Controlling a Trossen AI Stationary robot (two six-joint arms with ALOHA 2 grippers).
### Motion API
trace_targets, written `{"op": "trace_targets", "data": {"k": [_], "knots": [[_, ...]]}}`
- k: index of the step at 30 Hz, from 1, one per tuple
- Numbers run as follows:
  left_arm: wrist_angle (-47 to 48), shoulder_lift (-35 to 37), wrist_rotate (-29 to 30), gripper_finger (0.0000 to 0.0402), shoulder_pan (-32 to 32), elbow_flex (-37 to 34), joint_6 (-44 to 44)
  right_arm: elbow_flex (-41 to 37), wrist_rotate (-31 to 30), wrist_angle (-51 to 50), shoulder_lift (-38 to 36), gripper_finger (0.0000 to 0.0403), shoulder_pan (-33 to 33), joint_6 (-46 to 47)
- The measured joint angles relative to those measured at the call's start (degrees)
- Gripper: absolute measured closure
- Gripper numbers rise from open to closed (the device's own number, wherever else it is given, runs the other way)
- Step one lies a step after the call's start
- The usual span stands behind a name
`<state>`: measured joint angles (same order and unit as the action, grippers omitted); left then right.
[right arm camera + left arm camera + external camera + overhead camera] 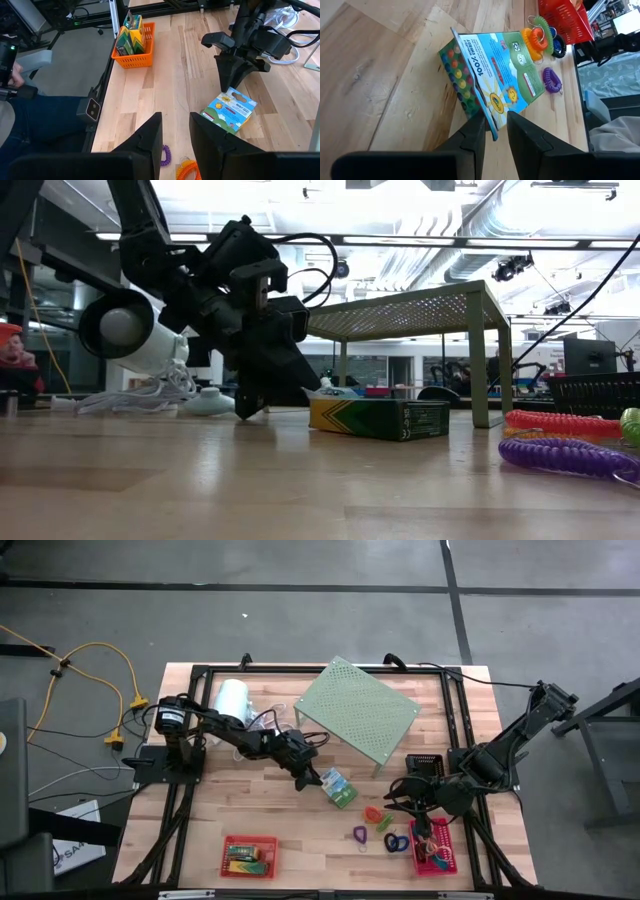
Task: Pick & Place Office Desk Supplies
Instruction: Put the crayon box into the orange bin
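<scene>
- The crayon box (pixel 339 787) lies on the bare wood near the middle of the table, just in front of the pale green perforated shelf (pixel 357 711).
- The left gripper (pixel 495 131) has its fingers still apart around the box's near edge; the grip looks set to be thin, on a corner only.
- The red basket (pixel 248 855) near the front edge already holds a similar green-yellow box, so that part seems done.
- Coiled loops (pixel 384 826) in orange, green, purple and blue lie loose beside the pink basket (pixel 434 850): work left.
- The right gripper (pixel 175 131) hovers by the pink basket, fingers apart and holding nothing.
</scene>
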<state>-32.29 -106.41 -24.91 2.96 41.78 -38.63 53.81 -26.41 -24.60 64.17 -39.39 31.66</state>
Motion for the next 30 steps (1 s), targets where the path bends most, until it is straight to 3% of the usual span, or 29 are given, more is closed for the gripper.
{"op": "trace_targets", "data": {"k": [8,20,30], "knots": [[-0.12,-0.04,1.10,0.0333,0.00,0.04,0.70,-0.01,0.00,0.00,-0.01,0.0317,0.00,0.00],[0.01,-0.04,0.94,0.0398,-0.23,0.04,0.87,-0.01,0.00,0.00,0.01,0.0317,0.02,-0.02],[-0.05,-0.02,0.23,0.0400,-0.24,0.04,0.83,-0.01,0.00,0.00,-0.01,0.0317,0.01,0.00]]}}
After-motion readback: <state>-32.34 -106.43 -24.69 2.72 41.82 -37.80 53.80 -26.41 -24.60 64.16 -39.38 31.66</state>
